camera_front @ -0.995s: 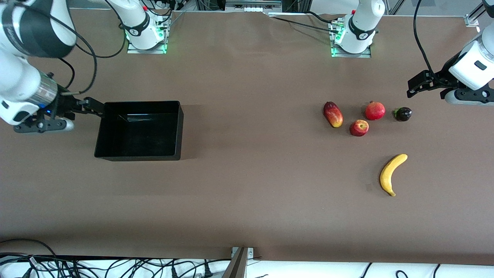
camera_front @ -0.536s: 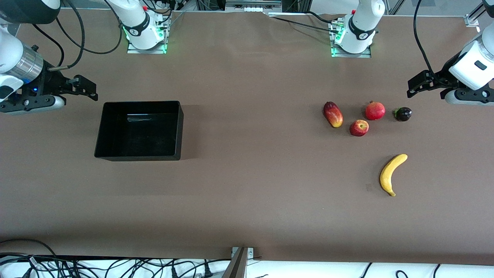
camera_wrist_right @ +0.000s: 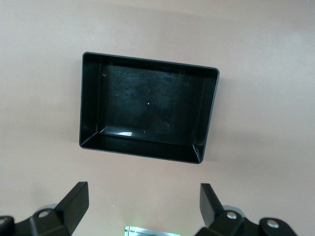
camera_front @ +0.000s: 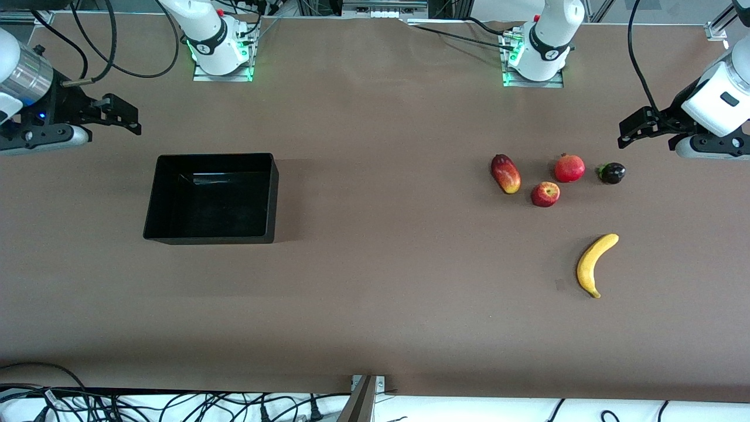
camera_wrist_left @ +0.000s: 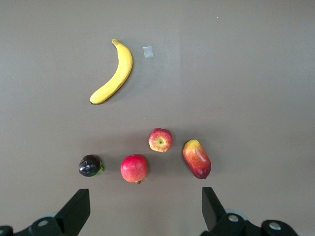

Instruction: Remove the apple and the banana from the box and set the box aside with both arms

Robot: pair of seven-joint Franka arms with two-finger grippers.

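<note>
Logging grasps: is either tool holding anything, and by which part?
Nothing is held: the left tool and the right tool are both open and empty.

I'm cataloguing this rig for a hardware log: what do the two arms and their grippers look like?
Both arms are glossy white with rounded segments and loose black cables. The right arm's wrist has a silver metal band with a small blue light. The right gripper and left gripper are black, angular and two-fingered. Green lights glow at both bases.

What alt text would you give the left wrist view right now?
Five fruits lie apart on the brown table: a banana, an apple, a round red fruit, an oblong red-yellow fruit and a small dark fruit. The left gripper hangs open above them, holding nothing.
</note>
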